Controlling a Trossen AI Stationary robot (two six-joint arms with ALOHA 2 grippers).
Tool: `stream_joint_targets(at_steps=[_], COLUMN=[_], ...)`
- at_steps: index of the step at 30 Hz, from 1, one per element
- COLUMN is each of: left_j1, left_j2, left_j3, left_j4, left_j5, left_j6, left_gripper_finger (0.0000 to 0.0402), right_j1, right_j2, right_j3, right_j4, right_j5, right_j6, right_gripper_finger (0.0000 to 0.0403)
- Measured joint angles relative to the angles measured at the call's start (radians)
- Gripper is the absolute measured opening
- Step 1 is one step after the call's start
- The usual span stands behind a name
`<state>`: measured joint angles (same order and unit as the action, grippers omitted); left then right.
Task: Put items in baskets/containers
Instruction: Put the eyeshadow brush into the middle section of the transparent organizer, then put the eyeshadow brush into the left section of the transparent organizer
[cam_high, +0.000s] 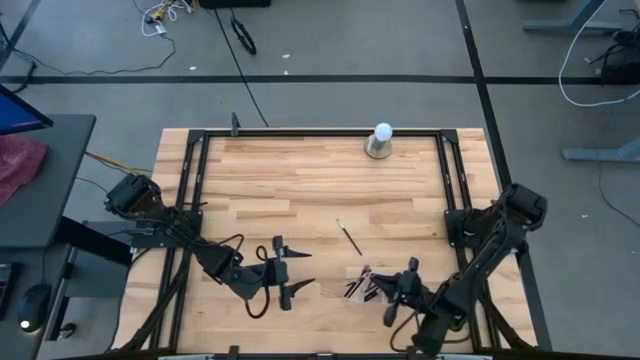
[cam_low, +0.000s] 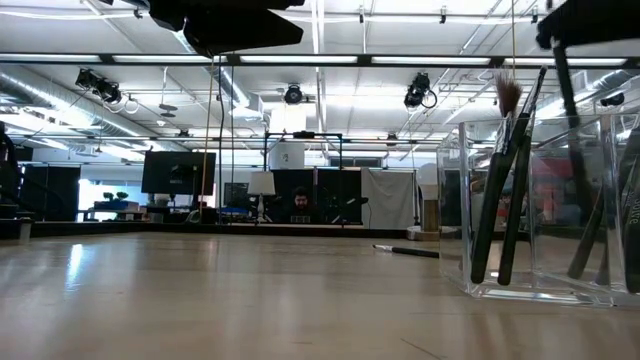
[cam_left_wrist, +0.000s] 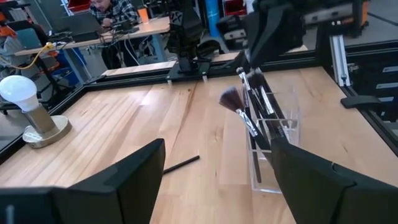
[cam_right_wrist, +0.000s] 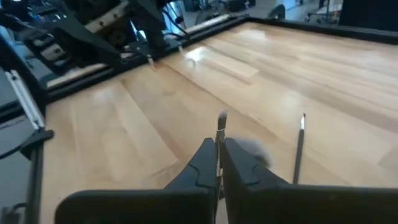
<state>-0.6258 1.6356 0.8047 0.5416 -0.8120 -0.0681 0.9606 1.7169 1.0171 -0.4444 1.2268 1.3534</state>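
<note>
From above: clear tray (cam_high: 365, 286) near the front edge, bristling with makeup brushes (cam_high: 358, 287), right gripper (cam_high: 402, 290) just beside it on the right-arm side. One stray brush (cam_high: 348, 238) lying alone on the bare wood, farther back toward mid-table, long axis slanting diagonally. Left gripper (cam_high: 293, 273) parked front left of centre, fingers spread wide, nothing between them. White bulb on a grey base (cam_high: 380, 141) far off at the back edge, well apart from everything.

At table height: tray (cam_low: 540, 290) looming large on the right, brushes (cam_low: 505, 180) leaning upright inside, bristles up. Stray brush (cam_low: 405, 250) flat on the table beyond it.

From the left wrist: tray (cam_left_wrist: 273, 155) ahead with a fan-tipped brush (cam_left_wrist: 239, 109) sticking out, right arm hovering over it; stray brush handle (cam_left_wrist: 181, 163) on the wood between the wide-open fingers (cam_left_wrist: 124, 180) and the tray.

From the right wrist: right gripper (cam_right_wrist: 219, 163) clenched on a slim brush (cam_right_wrist: 221, 127), ferrule poking out ahead of the fingertips. Stray brush (cam_right_wrist: 300, 146) on the table well off to the right, running nearly parallel.

Judgement: held brush needs the tray below it before letting go. Stray brush roughly equidistant from both grippers; the empty left one probably the better candidate, approaching across that diagonal axis.
</note>
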Motion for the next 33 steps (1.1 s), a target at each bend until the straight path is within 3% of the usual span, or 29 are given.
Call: stream_joint_targets(at_steps=[10, 20, 27, 33], left_j1=[0.000, 0.000, 0.000, 0.000], left_j2=[0.000, 0.000, 0.000, 0.000], left_j3=[0.000, 0.000, 0.000, 0.000], left_j4=[-0.002, -0.003, -0.009, -0.009], left_j5=[0.000, 0.000, 0.000, 0.000], left_j6=[-0.001, -0.007, -0.008, -0.020], left_gripper_finger=[0.0291, 0.0291, 0.0291, 0.0291], right_j1=[-0.013, -0.012, -0.012, -0.017], right_j2=[0.050, 0.048, -0.001, -0.101], right_j3=[0.000, 0.000, 0.000, 0.000], right_j4=[-0.021, -0.071, -0.191, -0.247], right_j5=[-0.112, -0.155, -0.222, -0.347], right_j6=[0.053, 0.085, 0.199, 0.215], right_gripper_finger=[0.0017, 0.0069, 0.0115, 0.0104])
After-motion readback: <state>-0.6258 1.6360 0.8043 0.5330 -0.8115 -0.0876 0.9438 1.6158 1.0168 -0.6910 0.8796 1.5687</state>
